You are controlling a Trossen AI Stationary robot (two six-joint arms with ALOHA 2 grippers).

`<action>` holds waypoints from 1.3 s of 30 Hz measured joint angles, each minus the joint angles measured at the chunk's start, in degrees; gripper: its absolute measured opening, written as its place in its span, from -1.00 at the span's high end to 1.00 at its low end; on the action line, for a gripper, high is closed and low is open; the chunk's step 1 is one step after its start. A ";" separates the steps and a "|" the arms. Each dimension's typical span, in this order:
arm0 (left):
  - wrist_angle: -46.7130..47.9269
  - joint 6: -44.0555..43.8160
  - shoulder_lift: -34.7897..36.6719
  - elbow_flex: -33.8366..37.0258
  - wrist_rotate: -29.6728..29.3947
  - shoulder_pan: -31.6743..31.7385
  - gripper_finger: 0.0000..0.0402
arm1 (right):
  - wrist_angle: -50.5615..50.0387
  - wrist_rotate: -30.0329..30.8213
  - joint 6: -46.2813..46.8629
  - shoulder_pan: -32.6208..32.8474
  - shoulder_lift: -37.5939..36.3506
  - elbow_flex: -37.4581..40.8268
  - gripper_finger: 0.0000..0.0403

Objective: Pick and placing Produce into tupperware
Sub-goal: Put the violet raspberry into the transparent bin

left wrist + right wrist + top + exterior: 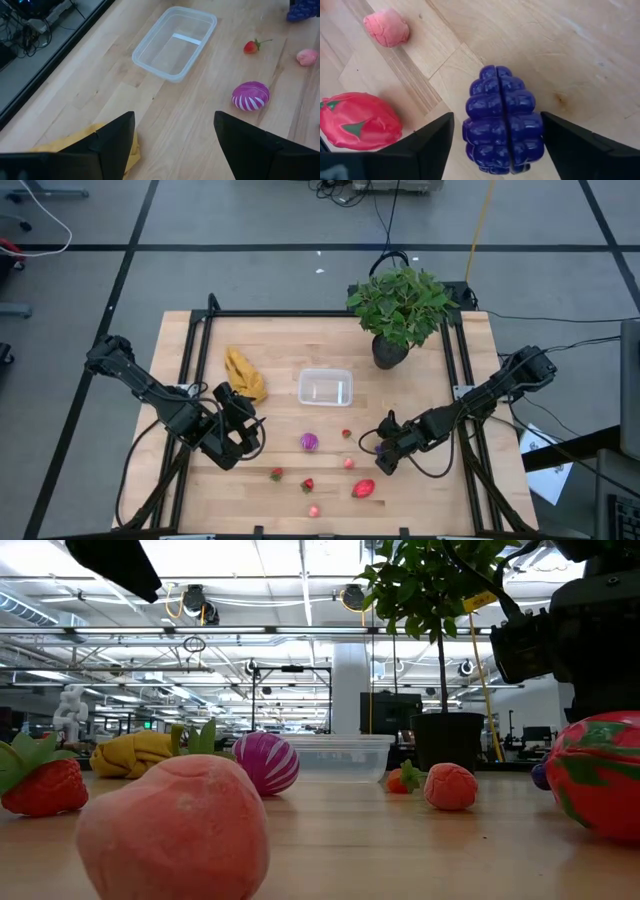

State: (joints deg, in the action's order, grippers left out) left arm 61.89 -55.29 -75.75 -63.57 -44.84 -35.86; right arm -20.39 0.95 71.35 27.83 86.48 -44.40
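1. Two dark fingers of the right gripper (pixel 497 145) stand spread on either side of a dark blue-purple toy grape cluster (pixel 502 120) that lies on the pale wooden table (pixel 280 350); a gap shows between the left finger and the cluster, but the right finger is right against it.
2. Seen from above, the right gripper (pixel 378 448) is low over the table's right half, near the front.
3. Just beside the grapes lie a red toy dragon fruit with green scales (pixel 357 127) and, a little farther off, a small pink lumpy fruit (pixel 386 27).
4. The left gripper (pixel 172 140) hovers over the table's left half with its fingers apart and nothing between them; a crumpled yellow cloth lies close by it.
5. The small clear rectangular plastic tupperware (pixel 325 387) sits near the table's middle, upright, lidless and with nothing in it; the left wrist view shows its bare floor (pixel 175 42).
6. Other produce lies loose on the table in front of the box: a round purple-and-white striped vegetable (pixel 309 442), a small red strawberry with a green stem (pixel 251 47), and more little red and pink pieces toward the front edge.
7. A leafy green plant in a dark pot (pixel 398 310) stands behind and to the right of the box.
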 joint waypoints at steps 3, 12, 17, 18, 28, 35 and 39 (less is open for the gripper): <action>0.00 0.00 0.00 0.00 0.00 -0.01 -0.38 | -0.01 0.00 0.02 0.00 0.00 0.00 -0.31; 0.00 -0.02 0.00 0.00 0.00 -0.01 -0.38 | -0.01 0.27 0.04 0.00 0.00 -0.02 -0.15; 0.00 -0.02 0.00 0.00 0.00 0.01 -0.38 | -0.01 0.26 0.52 0.00 0.00 -0.04 -0.13; 0.00 -0.02 0.00 0.00 -0.02 0.01 -0.38 | -0.01 0.28 0.84 0.00 0.00 -0.04 -0.13; 0.00 -0.02 0.00 0.00 -0.02 0.00 -0.38 | 3.23 0.28 1.50 0.01 0.00 -0.04 -0.14; 0.00 -0.02 0.00 0.00 -0.02 -0.01 -0.38 | 5.48 0.28 0.62 0.00 0.00 -0.04 -0.15; 0.01 -0.02 0.00 0.02 -0.02 0.00 -0.38 | 10.36 0.26 -2.68 -0.09 0.00 -0.04 -0.16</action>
State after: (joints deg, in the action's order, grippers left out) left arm 61.90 -55.30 -75.75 -63.55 -44.86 -35.86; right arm -10.03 1.21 68.67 27.75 86.48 -44.45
